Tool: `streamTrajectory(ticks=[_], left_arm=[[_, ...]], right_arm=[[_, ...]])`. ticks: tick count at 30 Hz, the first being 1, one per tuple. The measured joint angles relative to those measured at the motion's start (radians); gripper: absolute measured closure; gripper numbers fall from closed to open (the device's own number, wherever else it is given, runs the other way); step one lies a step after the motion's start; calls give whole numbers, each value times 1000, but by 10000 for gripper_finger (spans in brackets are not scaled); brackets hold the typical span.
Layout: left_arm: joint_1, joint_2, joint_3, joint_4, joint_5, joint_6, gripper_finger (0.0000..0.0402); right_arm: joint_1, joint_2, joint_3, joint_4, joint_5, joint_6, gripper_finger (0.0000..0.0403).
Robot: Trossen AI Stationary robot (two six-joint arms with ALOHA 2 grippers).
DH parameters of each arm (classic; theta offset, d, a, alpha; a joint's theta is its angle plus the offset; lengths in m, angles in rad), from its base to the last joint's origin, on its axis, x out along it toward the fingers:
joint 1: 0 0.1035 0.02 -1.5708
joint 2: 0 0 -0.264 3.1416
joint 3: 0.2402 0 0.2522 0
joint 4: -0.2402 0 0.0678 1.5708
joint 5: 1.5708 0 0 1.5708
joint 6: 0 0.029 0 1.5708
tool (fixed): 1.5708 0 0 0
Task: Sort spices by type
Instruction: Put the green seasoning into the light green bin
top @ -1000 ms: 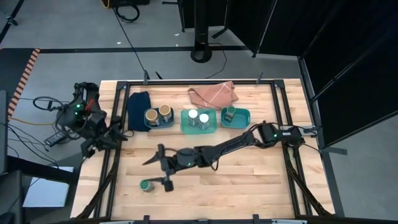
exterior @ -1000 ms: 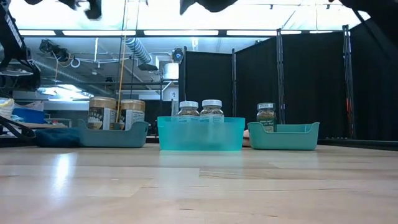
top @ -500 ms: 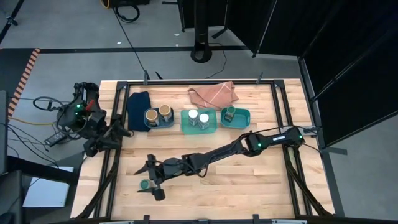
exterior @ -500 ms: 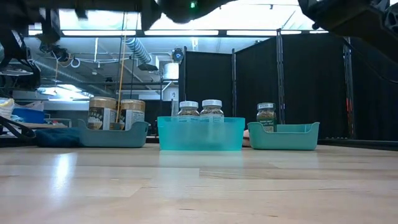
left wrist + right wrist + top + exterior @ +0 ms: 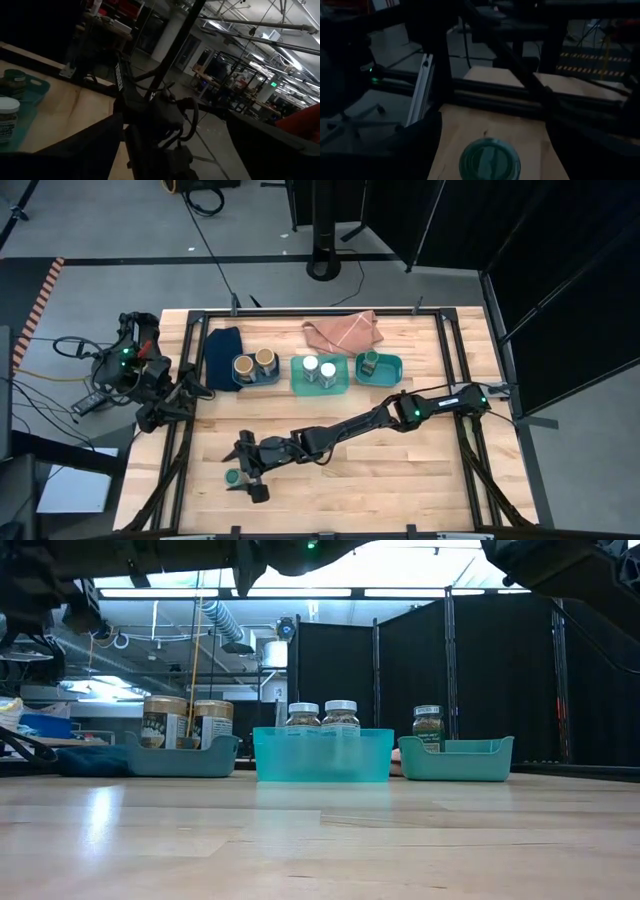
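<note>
Wooden desk (image 5: 400,470): right tool (image 5: 245,472) spread wide, empty, around the stray green jar (image 5: 233,477); a skewed descent could tip it. Left tool (image 5: 190,392) waits, open, empty.

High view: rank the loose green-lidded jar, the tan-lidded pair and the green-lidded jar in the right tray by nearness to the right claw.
1. Loose green-lidded jar, beside the right claw, front left.
2. Tan-lidded pair, left tray.
3. Trayed green-lidded jar, far right.
</note>
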Motion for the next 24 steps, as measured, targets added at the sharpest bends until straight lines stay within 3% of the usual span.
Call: streamTrajectory(ticks=[24], left_arm=[[0,0,0,-5,-13,-1,39]], right_arm=[[-3,-1,-53,61,-18,-75,58]])
